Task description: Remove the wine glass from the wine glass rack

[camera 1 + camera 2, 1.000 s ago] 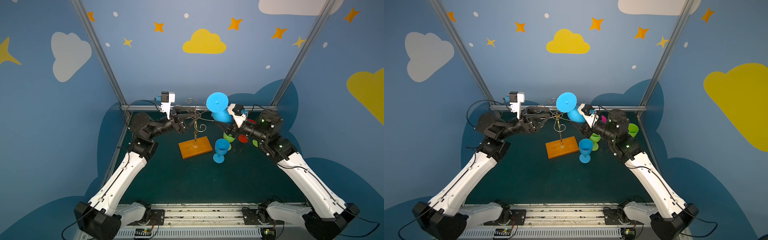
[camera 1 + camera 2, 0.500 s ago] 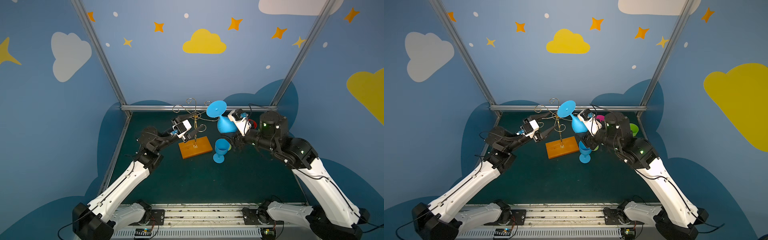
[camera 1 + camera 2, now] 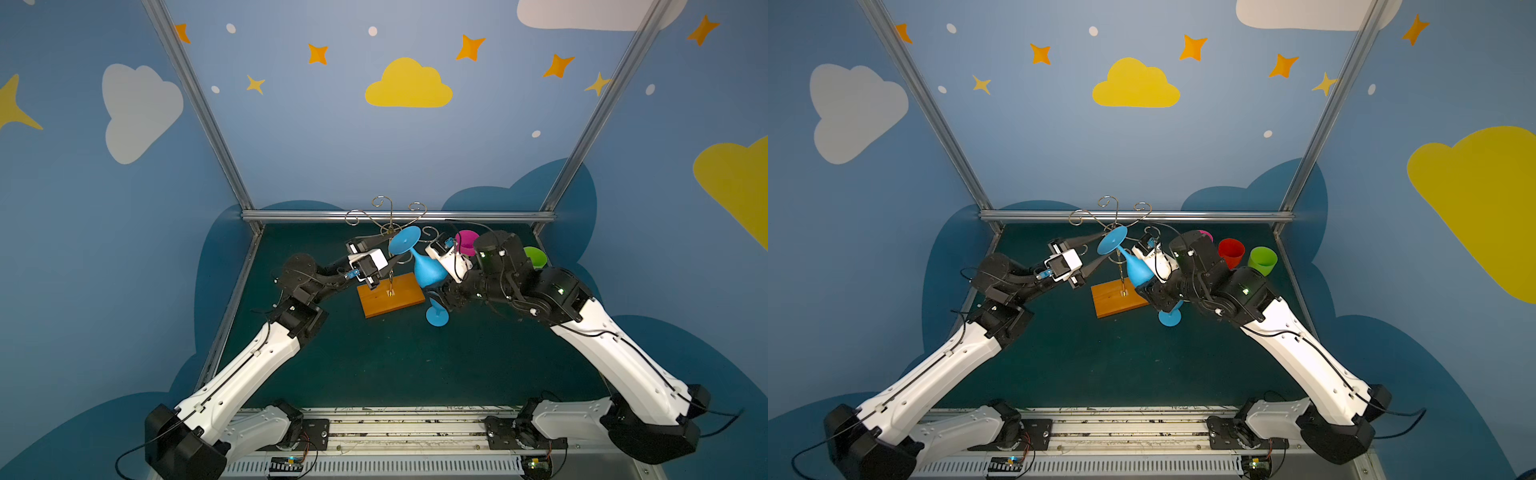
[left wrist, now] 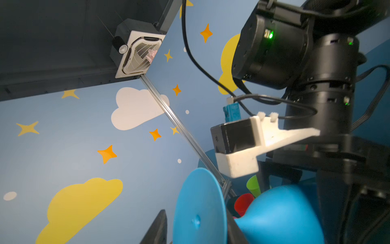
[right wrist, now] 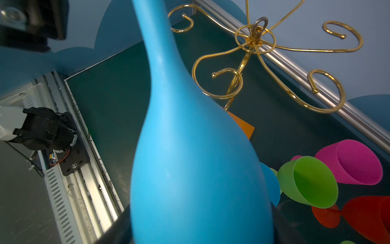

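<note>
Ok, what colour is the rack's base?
The rack's base is orange-brown wood, seen best in a top view.

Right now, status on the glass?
Right gripper shut on blue wine glass, foot up. Left gripper open, straddling the foot. Looks clear of rack; second blue glass stands beneath.

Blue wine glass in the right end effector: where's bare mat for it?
Best: the near dark green mat, from the orange-brown wooden rack base to the front rail. Smaller patch: far left corner by the back rail. Crowded: far right corner with the pink glass, red glass and green glass; a standing blue glass beside the base.
</note>
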